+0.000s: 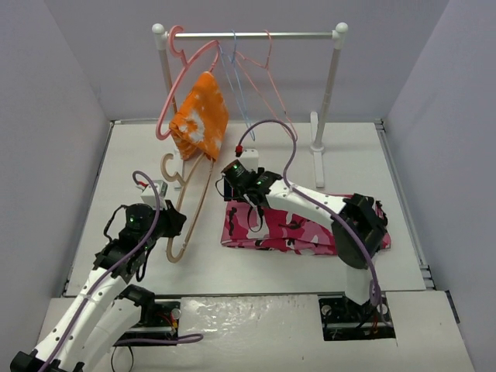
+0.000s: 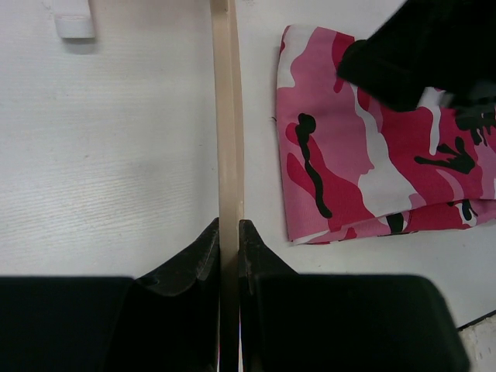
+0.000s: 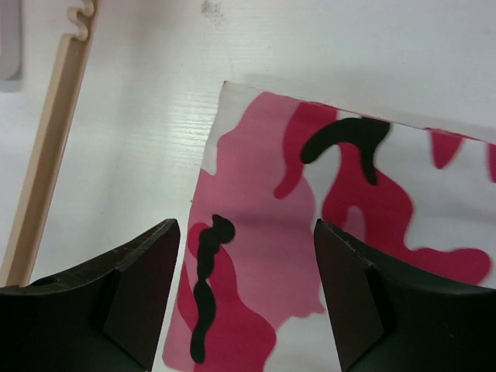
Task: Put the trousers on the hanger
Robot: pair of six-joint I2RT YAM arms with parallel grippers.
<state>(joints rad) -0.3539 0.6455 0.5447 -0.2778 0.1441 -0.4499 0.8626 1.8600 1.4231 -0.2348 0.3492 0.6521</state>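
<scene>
White table (image 1: 132, 163) holds folded camouflage trousers (image 1: 287, 232) right of the beige hanger (image 1: 194, 211); left gripper (image 2: 228, 226) is clamped on the hanger's bar; right gripper (image 3: 246, 232) hovers wide, empty, over the trousers' edge. Grasping step, likely; next, descend and pinch that cloth edge.

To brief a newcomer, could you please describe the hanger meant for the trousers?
Start at the white rail at the back of the table. Below it, left of the camouflage trousers, a hanger is held above the tabletop, pinched by the left arm's fingers. Unlike the pink and blue hangers on the rail, it is tan.
</scene>
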